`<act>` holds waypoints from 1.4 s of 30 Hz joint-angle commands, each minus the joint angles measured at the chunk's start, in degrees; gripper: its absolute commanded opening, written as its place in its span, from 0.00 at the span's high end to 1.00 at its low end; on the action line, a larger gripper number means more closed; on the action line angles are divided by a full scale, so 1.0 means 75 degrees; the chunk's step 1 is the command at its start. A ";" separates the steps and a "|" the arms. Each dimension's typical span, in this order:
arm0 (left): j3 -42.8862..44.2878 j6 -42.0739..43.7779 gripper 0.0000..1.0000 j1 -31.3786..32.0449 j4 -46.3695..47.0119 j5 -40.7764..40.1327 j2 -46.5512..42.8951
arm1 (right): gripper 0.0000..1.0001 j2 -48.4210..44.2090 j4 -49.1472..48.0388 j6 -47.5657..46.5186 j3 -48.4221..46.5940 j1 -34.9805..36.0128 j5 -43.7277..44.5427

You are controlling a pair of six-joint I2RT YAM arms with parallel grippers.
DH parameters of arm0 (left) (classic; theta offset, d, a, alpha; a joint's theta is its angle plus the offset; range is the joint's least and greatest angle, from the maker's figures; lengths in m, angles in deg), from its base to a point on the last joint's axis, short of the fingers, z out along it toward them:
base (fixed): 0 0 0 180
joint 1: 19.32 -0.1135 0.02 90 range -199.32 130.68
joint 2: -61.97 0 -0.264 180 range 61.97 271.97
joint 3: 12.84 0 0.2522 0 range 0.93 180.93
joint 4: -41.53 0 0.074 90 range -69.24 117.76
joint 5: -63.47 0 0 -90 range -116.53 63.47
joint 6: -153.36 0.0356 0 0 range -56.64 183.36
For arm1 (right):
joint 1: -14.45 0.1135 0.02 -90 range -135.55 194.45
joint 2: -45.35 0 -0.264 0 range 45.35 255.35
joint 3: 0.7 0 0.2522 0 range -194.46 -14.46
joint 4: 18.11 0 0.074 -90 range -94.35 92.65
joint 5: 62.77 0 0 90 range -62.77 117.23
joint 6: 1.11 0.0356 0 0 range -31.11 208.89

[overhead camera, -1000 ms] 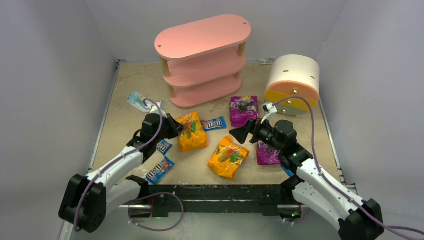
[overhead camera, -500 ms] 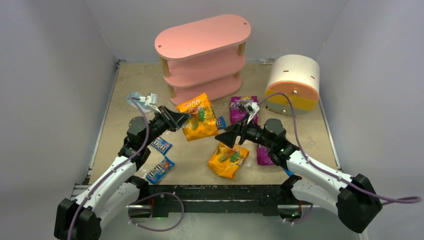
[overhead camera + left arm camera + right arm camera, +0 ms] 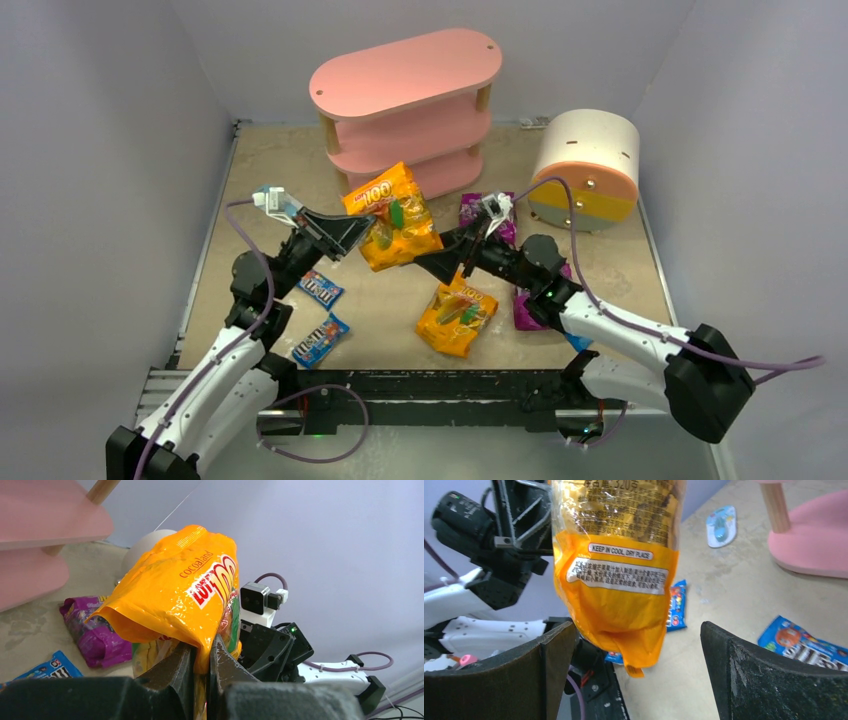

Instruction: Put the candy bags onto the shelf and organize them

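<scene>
My left gripper (image 3: 355, 232) is shut on the edge of a glossy orange candy bag (image 3: 393, 220) and holds it in the air in front of the pink shelf (image 3: 405, 120). In the left wrist view the bag (image 3: 175, 590) is pinched between both fingers. My right gripper (image 3: 440, 262) is open at the bag's lower right; the bag (image 3: 616, 565) hangs between its spread fingers without touching them. A second orange bag (image 3: 456, 318), two purple bags (image 3: 487, 212) (image 3: 530, 308) and blue packets (image 3: 321, 290) (image 3: 320, 340) lie on the table.
A white, orange and yellow drawer unit (image 3: 588, 165) stands at the back right. A pale blue-and-white oval item (image 3: 720, 526) lies left of the shelf. Grey walls close in three sides.
The left arm has lifted the orange bag off the table and carried it up toward the shelf. The right gripper, still open, has moved left up to the bag.
</scene>
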 commanded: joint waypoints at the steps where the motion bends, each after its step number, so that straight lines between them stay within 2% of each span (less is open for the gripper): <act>1: 0.0307 -0.0441 1.00 0.0002 0.1484 -0.0263 -0.0188 | 0.05 0.0360 -0.1377 0.0635 -0.0484 0.0402 0.0404; 6: 0.0243 -0.0416 1.00 0.0005 0.1543 -0.0405 -0.0075 | 0.14 0.0769 -0.1865 0.1599 -0.0840 0.0842 0.0787; 12: 0.0107 -0.0414 1.00 0.0011 0.1561 -0.0406 0.0041 | 0.24 0.0942 -0.2098 0.2618 -0.0795 0.1132 0.2230; 15: -0.0018 -0.0446 1.00 0.0008 0.1597 -0.0412 0.0064 | 0.28 0.1047 -0.2148 0.2975 -0.0842 0.1179 0.2641; 18: -0.0243 -0.0641 1.00 0.0010 0.1773 -0.0532 0.0017 | 0.29 0.1157 -0.2784 0.3305 -0.0707 0.1205 0.3064; 23: -0.0277 -0.0651 1.00 0.0009 0.1687 -0.0630 0.0011 | 0.35 0.1241 -0.3150 0.3300 -0.0743 0.1228 0.3237; 25: -0.0295 -0.0706 1.00 0.0011 0.1637 -0.0649 0.0071 | 0.41 0.1249 -0.3178 0.3260 -0.0739 0.1231 0.3239; 26: -0.0279 -0.0710 1.00 0.0011 0.1600 -0.0652 0.0101 | 0.47 0.1232 -0.3160 0.3243 -0.0721 0.1227 0.3265; 28: -0.0159 -0.0579 1.00 0.0007 0.1360 -0.0631 0.0159 | 0.65 0.1163 -0.3164 0.3051 -0.0697 0.1229 0.3236; 30: 0.0066 -0.0244 1.00 0.0010 0.0652 -0.0651 0.0189 | 0.74 0.1019 -0.3127 0.2971 -0.0568 0.1227 0.3390; 31: 0.0173 -0.0047 0.92 0.0005 0.0253 -0.0664 0.0194 | 0.77 0.0938 -0.3120 0.2956 -0.0472 0.1228 0.3496; 32: 0.0313 0.0184 0.77 0.0009 -0.0235 -0.0752 0.0172 | 0.82 0.0855 -0.3085 0.2963 -0.0378 0.1234 0.3591; 33: 0.0480 0.0449 0.54 0.0002 -0.0885 -0.0887 0.0142 | 0.86 0.0735 -0.2961 0.3013 -0.0282 0.1236 0.3690; 34: 0.0657 0.0664 0.36 0.0010 -0.1488 -0.1054 0.0122 | 0.88 0.0658 -0.2790 0.3073 -0.0226 0.1229 0.3771; 35: 0.0852 0.0920 0.22 0.0011 -0.2165 -0.1265 0.0106 | 0.89 0.0593 -0.2537 0.3122 -0.0179 0.1228 0.3869; 39: 0.1566 0.1861 0.15 -0.0001 -0.4733 -0.2572 -0.0024 | 0.98 0.0438 -0.1571 0.3312 0.0147 0.1216 0.4048; 42: 0.1989 0.2072 0.12 0.0005 -0.6775 -0.4274 -0.0166 | 1.00 0.0389 -0.1317 0.3501 0.0400 0.1160 0.4461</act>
